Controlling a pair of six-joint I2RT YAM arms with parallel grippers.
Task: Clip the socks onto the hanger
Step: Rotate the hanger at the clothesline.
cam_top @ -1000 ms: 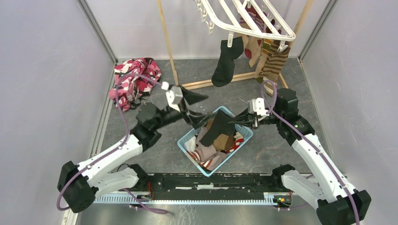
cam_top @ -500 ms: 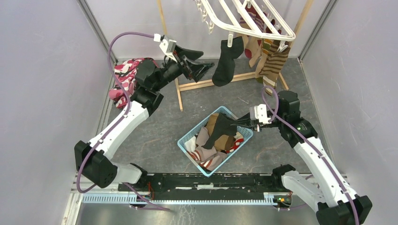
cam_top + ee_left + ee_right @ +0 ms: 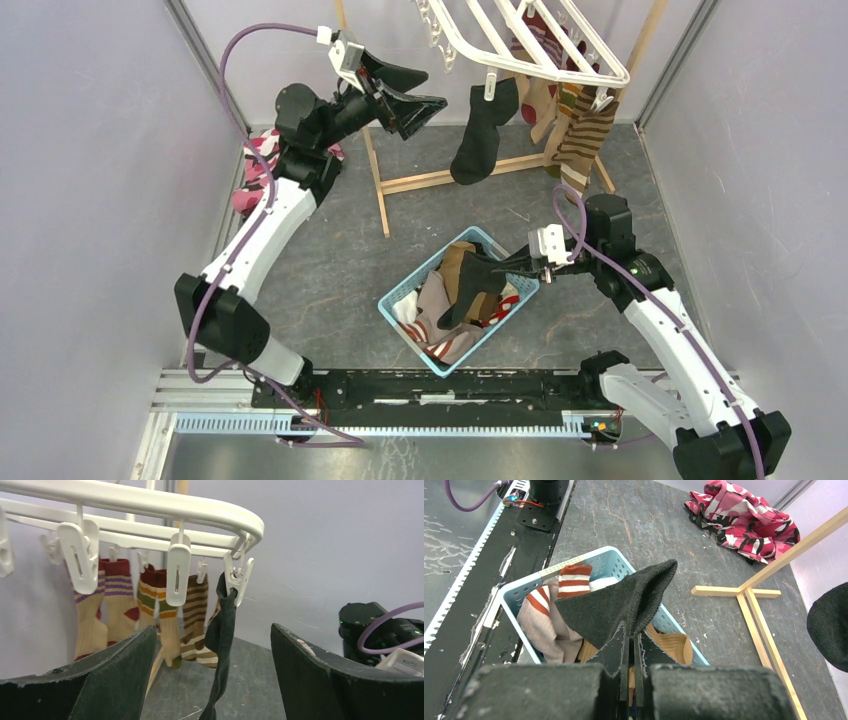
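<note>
We have the right gripper [image 3: 630, 630] pinched tight on the edge of a black sock [image 3: 624, 602], which hangs just above the light blue basket [image 3: 398, 292], long axis running from the fingers down and left into the pile of other socks [image 3: 440, 325]. The left gripper [image 3: 432, 88] is up high, jaws spread wide and holding nothing, just below and left of the hanger [image 3: 545, 50]. In the left wrist view an empty clip [image 3: 177, 575] dangles right above the gap between the fingers, with another free clip [image 3: 80, 555] further left, and the clip [image 3: 238, 577] at the corner already bites a second black sock [image 3: 222, 630]. Striped socks [image 3: 150, 615] fill the far bars. So the left arm is much nearer the hanger and the held sock sits well below and apart from it; we judge the right arm must lift the sock cuff up to that free clip while the left works the clip. The surface is a dark grey tabletop [image 3: 330, 290], with walls close on both sides. The wooden stand [image 3: 378, 185] rises between basket and hanger and could snag the sock; the patterned cloth [image 3: 744, 517] lies off in the corner, out of the way
</note>
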